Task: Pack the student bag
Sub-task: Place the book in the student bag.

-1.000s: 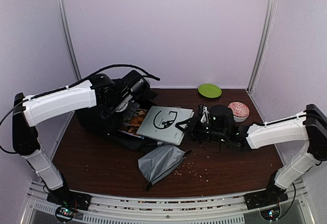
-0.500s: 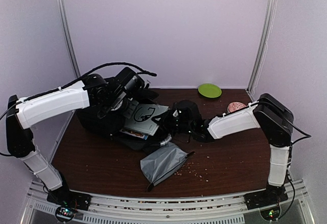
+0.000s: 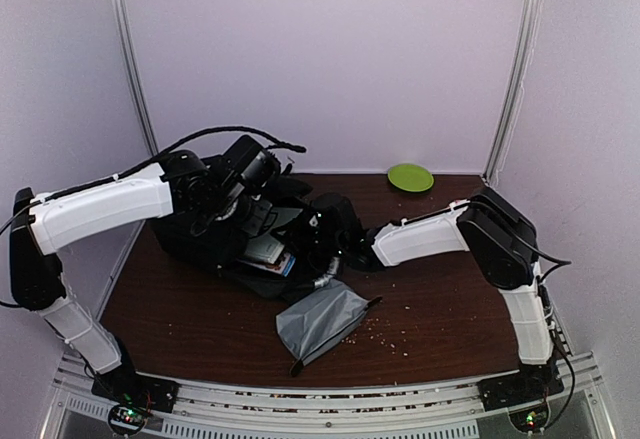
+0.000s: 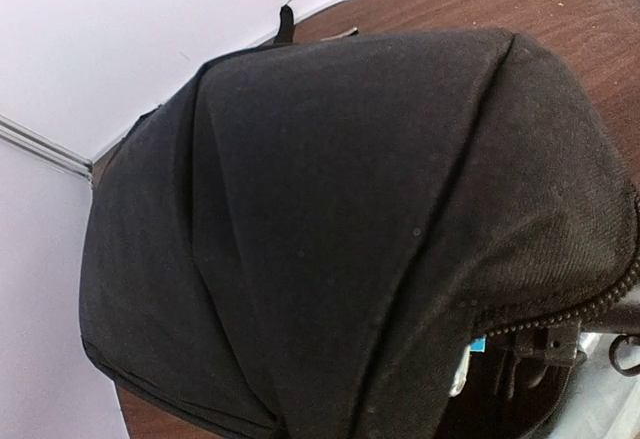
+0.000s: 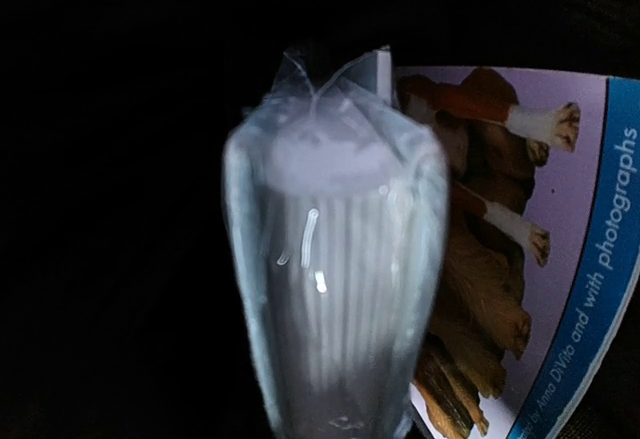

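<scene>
The student bag (image 3: 190,234) is a big black fabric bag lying at the table's back left, its mouth facing right. My left gripper (image 3: 250,172) is shut on the bag's upper flap and holds it raised; in the left wrist view black bag cloth (image 4: 350,209) hides the fingers. My right gripper (image 3: 320,231) reaches into the mouth, shut on a flat grey plastic-wrapped pack (image 5: 335,259). Only a sliver of that pack (image 3: 266,248) shows from above. A picture book with dog photographs (image 5: 530,259) lies inside, right beside the pack.
A small grey zip pouch (image 3: 318,319) lies in front of the bag's mouth. Crumbs (image 3: 385,334) are scattered to its right. A green plate (image 3: 410,177) sits at the back right by the wall.
My right arm has swung left, carrying the grey pack from over the bag's edge into its mouth. The left gripper has kept hold of the raised flap.
</scene>
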